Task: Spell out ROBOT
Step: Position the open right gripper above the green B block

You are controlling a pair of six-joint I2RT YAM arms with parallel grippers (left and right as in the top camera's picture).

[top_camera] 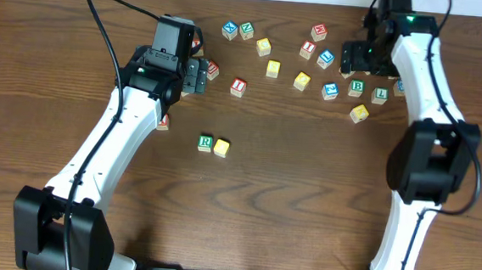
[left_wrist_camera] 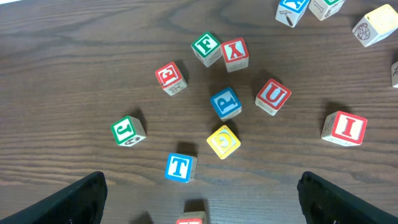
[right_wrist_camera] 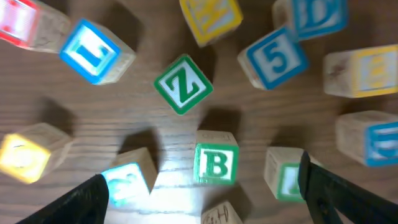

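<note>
as r (top_camera: 206,142) adjoins yellow cube (top_camera: 221,147) — b (top_camera: 357,87) lies apart.

Overhead first: the left arm (top_camera: 131,119) sits right over a red-lettered cube (top_camera: 164,123). Only a corner peeks out, and the letter can't be read. Another red-lettered cube (top_camera: 212,68) is half tucked behind the left gripper (top_camera: 203,75). Far side, a blue-lettered cube (top_camera: 400,85) slips behind the right arm (top_camera: 423,80). The marks on the yellow cubes are too small to read from up here.

Left wrist view: a red-topped cube (left_wrist_camera: 191,218) is chopped by the bottom edge. Two more are sliced at the top, one blue-lettered (left_wrist_camera: 292,9), one green-lettered (left_wrist_camera: 324,6).

Right wrist view, and it's all soft. A red-lettered cube (right_wrist_camera: 22,22) is cut off top-left and a yellow cube (right_wrist_camera: 210,17) is cut at the top. A green-lettered cube (right_wrist_camera: 283,180) sits partly behind a dark fingertip (right_wrist_camera: 348,193), its letter unreadable.
</note>
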